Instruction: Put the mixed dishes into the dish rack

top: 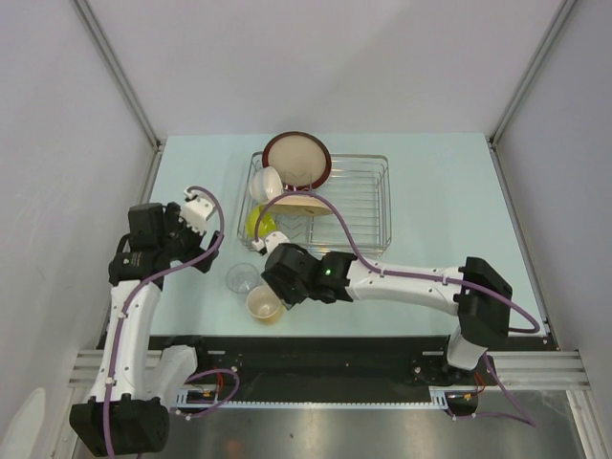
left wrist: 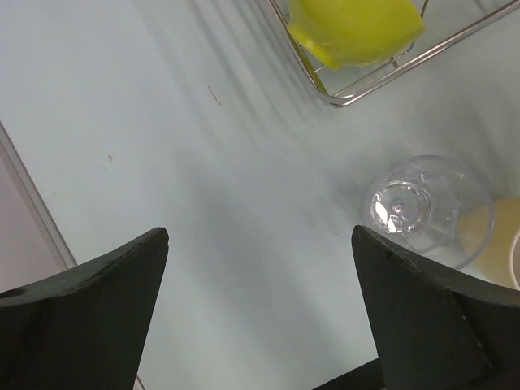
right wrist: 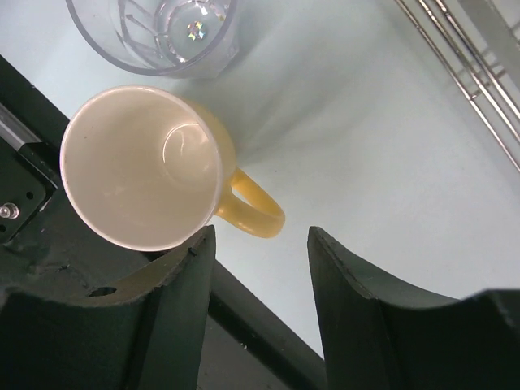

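The silver wire dish rack (top: 368, 206) holds the dark-red-rimmed beige plate (top: 297, 159) on edge at the back, the white bowl (top: 267, 183), the lime-green bowl (top: 255, 226) and the cream plate (top: 304, 203). The tan-yellow mug (top: 264, 304) and the small clear glass (top: 242, 278) stand upright on the table in front of the rack's left corner. My right gripper (right wrist: 260, 231) is open above the mug (right wrist: 142, 166); the mug's handle (right wrist: 256, 207) lies just beyond its fingertips. My left gripper (left wrist: 260, 236) is open and empty, left of the glass (left wrist: 426, 207).
The table's front edge and black rail (right wrist: 32, 187) run right beside the mug. The rack's near left corner (left wrist: 406, 69) with the green bowl (left wrist: 357, 28) is close behind the glass. The left wall frame (top: 153, 182) borders the table.
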